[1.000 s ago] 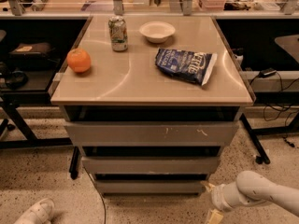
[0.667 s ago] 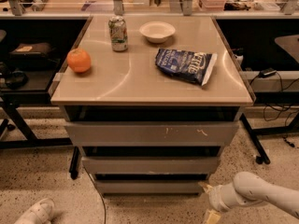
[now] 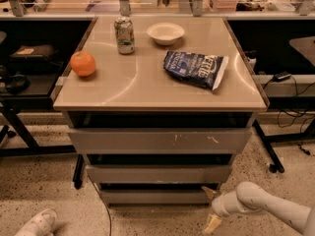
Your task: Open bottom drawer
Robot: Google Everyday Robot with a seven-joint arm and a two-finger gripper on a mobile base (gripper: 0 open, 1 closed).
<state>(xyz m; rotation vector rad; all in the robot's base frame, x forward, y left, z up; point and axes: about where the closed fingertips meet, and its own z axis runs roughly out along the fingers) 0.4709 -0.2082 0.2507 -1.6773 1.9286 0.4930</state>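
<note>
The bottom drawer [image 3: 155,196] is the narrowest plain grey front, lowest in the cabinet under the tan tabletop [image 3: 147,90], and it sits shut, close to the floor. My gripper [image 3: 211,208] is low at the drawer's right end, on a white arm coming in from the lower right. Its fingers are spread open. The upper fingertip [image 3: 208,191] is at the drawer's right corner, and I cannot tell whether it touches. The lower fingertip hangs near the floor. The gripper holds nothing.
Above the bottom drawer are the medium grey front [image 3: 157,173] and the widest scratched front [image 3: 157,140]. On the tabletop are an orange [image 3: 82,63], a can [image 3: 124,35], a white bowl [image 3: 165,33] and a blue chip bag [image 3: 196,69]. My other white arm shows at lower left.
The arm has shifted slightly left, bringing the gripper closer to the bottom drawer's right corner. The drawer has not moved.
</note>
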